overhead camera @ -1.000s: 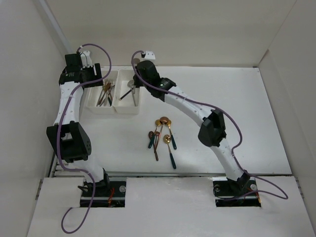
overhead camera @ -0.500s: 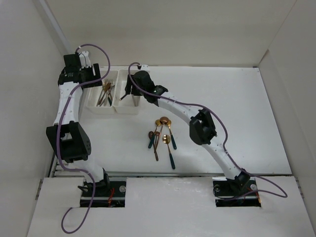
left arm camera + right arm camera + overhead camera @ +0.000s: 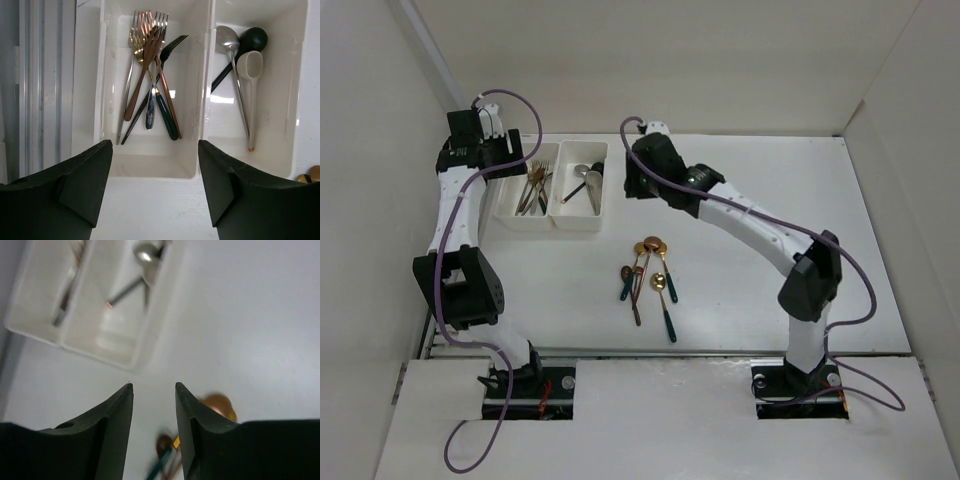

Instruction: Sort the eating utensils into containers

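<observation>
Two white bins stand side by side at the far left. The left bin (image 3: pixel 506 214) (image 3: pixel 150 167) holds several forks (image 3: pixel 150 60) in copper, silver and black. The right bin (image 3: pixel 576 222) (image 3: pixel 250 167) holds three spoons (image 3: pixel 245 65), silver, black and white. Several loose spoons (image 3: pixel 650 275) in gold, copper and teal lie mid-table, blurred in the right wrist view (image 3: pixel 217 407). My left gripper (image 3: pixel 492 160) (image 3: pixel 155 185) is wide open and empty, high over the bins' near edge. My right gripper (image 3: pixel 636 186) (image 3: pixel 154 390) is open and empty, just right of the right bin.
White walls enclose the table on the left, far and right sides. A slotted rail (image 3: pixel 40 85) runs along the left of the bins. Both bins show blurred at the upper left of the right wrist view (image 3: pixel 120 347).
My right gripper was over the right bin and has swung right, away from it, empty. The right arm's elbow has swung out to the right. The left arm has not moved.
</observation>
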Motion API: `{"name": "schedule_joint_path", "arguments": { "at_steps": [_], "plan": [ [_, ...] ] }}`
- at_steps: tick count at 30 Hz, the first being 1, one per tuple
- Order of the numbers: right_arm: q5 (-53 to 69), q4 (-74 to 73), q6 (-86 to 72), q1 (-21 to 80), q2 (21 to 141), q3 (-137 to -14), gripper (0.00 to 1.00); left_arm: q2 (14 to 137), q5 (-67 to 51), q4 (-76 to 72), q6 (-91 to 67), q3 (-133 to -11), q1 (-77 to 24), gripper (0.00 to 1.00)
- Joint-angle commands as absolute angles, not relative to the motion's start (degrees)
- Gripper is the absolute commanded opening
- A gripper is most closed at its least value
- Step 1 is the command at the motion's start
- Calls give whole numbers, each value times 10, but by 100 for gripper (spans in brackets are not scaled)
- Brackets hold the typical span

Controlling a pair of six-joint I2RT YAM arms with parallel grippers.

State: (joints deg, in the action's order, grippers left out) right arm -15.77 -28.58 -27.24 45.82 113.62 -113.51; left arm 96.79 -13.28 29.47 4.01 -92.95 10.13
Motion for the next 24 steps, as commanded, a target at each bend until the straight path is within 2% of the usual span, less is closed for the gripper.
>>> {"name": "schedule_joint_path", "arguments": {
  "at_steps": [1, 3, 8, 20, 24],
  "plan": [
    [-174, -435, -297, 461, 1110, -1004, 44, 961, -139, 294, 36, -940, 105, 67],
    [-142, -422, -311, 461, 1068, -899, 41, 967, -139, 294, 36, -946, 105, 67],
    [-124, -409, -323, 468, 1037, -795, 27, 972, -145, 294, 36, -946, 105, 68],
    [-68, -376, -316, 473, 1056, -716, 29, 962, -145, 294, 41, -935, 105, 68],
    [-81, -371, -316, 473, 1077, -716, 35, 962, -145, 294, 41, -935, 105, 68]
  ]
}}
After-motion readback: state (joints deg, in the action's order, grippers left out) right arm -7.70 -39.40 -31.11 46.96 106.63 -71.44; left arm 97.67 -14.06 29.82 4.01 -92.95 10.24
